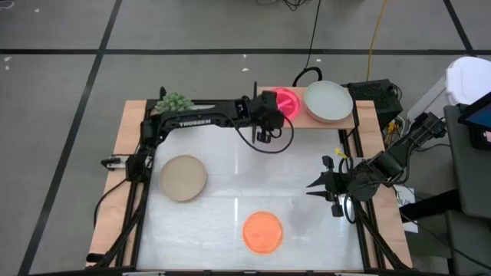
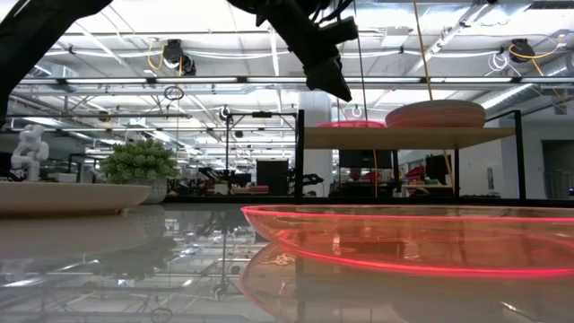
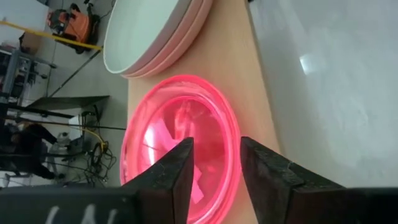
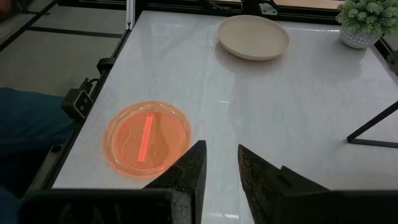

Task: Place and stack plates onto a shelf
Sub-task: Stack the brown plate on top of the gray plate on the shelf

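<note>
A magenta plate (image 1: 290,103) (image 3: 180,124) lies flat on the light-wood shelf (image 1: 349,121) (image 3: 242,74) at the table's far edge. Beside it is a stack of pale plates (image 1: 328,101) (image 3: 155,31). My left gripper (image 1: 270,107) (image 3: 216,168) is open and hovers above the magenta plate's near rim; in the low view it (image 2: 334,85) is clear above the shelf board (image 2: 404,137). An orange plate (image 1: 263,231) (image 4: 147,138) and a beige plate (image 1: 182,178) (image 4: 253,37) rest on the table. My right gripper (image 1: 311,188) (image 4: 216,163) is open and waits at the table's right side.
A small green plant (image 1: 173,101) (image 4: 367,18) stands at the far left corner. The shelf's thin black uprights (image 4: 373,127) stand on the tabletop near the far edge. Wooden rails (image 1: 115,192) run along the table's sides. White tabletop lies between the beige and orange plates.
</note>
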Controlling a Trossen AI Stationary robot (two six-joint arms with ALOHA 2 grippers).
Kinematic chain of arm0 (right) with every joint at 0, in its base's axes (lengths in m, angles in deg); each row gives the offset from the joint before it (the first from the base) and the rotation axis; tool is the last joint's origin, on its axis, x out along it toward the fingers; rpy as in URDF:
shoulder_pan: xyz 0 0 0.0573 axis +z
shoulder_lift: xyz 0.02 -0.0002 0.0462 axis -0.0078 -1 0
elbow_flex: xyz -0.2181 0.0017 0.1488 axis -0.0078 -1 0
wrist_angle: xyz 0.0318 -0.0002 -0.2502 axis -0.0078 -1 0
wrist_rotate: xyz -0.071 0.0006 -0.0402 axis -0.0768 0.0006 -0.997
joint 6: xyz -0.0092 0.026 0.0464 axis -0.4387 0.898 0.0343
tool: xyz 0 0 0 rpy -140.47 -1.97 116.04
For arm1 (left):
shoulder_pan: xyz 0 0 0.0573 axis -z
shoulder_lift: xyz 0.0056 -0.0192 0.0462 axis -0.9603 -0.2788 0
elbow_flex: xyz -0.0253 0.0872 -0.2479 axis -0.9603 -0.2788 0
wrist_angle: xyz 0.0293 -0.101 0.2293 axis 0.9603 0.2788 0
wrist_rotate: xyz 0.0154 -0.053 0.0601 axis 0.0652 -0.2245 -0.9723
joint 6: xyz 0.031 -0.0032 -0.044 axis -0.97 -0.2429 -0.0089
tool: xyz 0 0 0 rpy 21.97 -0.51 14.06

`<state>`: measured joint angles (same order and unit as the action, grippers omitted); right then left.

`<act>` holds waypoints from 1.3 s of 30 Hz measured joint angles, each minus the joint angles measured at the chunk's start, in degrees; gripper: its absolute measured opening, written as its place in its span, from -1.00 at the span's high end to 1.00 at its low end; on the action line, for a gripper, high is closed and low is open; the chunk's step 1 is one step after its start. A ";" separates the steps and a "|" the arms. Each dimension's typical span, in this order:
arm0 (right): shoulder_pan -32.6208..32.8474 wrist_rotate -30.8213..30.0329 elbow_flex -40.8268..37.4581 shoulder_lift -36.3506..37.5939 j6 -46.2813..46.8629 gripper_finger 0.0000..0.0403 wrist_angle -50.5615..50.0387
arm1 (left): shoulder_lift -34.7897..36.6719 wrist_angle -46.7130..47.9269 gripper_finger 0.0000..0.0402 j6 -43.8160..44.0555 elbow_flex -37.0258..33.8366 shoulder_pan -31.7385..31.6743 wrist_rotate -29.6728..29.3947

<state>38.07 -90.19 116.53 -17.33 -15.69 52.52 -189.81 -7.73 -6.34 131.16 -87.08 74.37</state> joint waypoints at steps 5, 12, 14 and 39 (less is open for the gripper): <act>0.00 0.00 0.00 -0.02 0.00 0.62 -0.01 | 0.58 2.31 0.27 2.31 0.00 1.64 -0.55; 0.00 0.06 0.00 -0.38 0.02 0.62 -0.09 | 4.24 12.42 0.27 7.18 0.13 5.75 2.95; 0.00 0.24 0.02 -0.96 0.02 0.62 -0.01 | 4.84 15.83 0.27 9.41 0.09 7.00 5.91; 0.00 3.23 0.02 -4.30 -1.27 0.62 2.16 | 10.20 42.75 0.27 47.11 -13.52 31.47 -1.87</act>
<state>38.07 -86.96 116.55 -21.64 -16.96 54.68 -179.61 35.02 40.76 117.64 -55.60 72.50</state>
